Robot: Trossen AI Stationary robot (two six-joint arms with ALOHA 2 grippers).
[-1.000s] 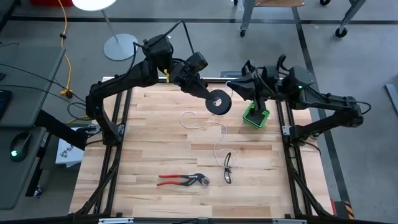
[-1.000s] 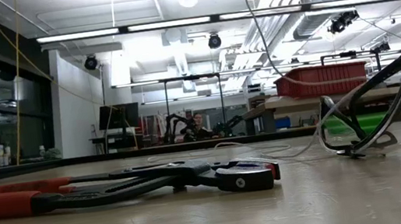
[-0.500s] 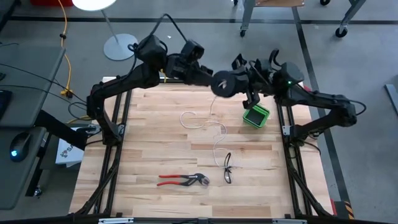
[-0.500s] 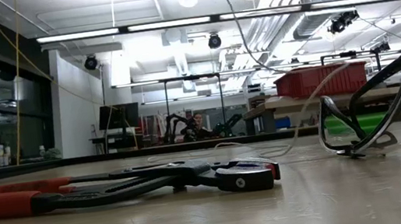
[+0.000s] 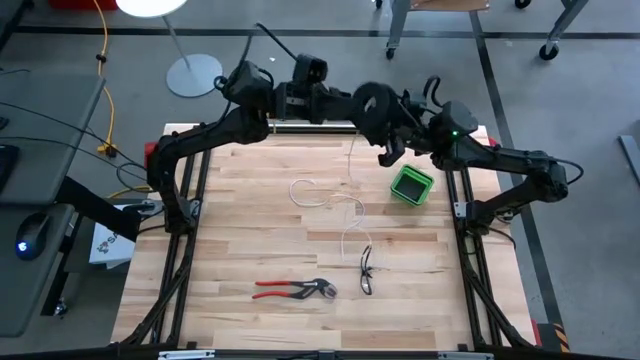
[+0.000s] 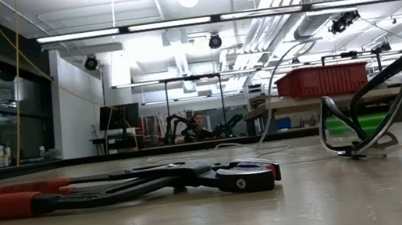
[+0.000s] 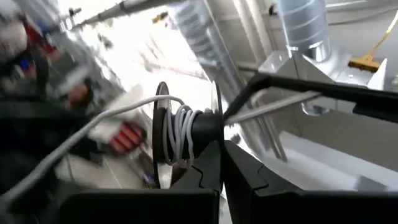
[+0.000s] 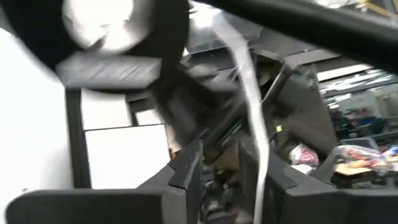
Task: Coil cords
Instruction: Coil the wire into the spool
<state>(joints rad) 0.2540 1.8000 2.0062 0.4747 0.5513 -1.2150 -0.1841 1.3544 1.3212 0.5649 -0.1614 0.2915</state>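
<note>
From above, my left gripper (image 5: 352, 103) holds the black spool (image 5: 375, 103) raised over the table's far edge, beside my right gripper (image 5: 392, 150). The white cord (image 5: 330, 200) trails down onto the table.

Left wrist: my jaws pinch the spool's rim, cord wound round the hub.

Right wrist: my fingers (image 8: 186, 171) stand apart, cord between them.

Wooden table (image 5: 250, 220): red-handled pliers (image 5: 293, 290), safety glasses (image 5: 366, 269), green box (image 5: 411, 185), white cord (image 5: 335, 205) loops.
</note>
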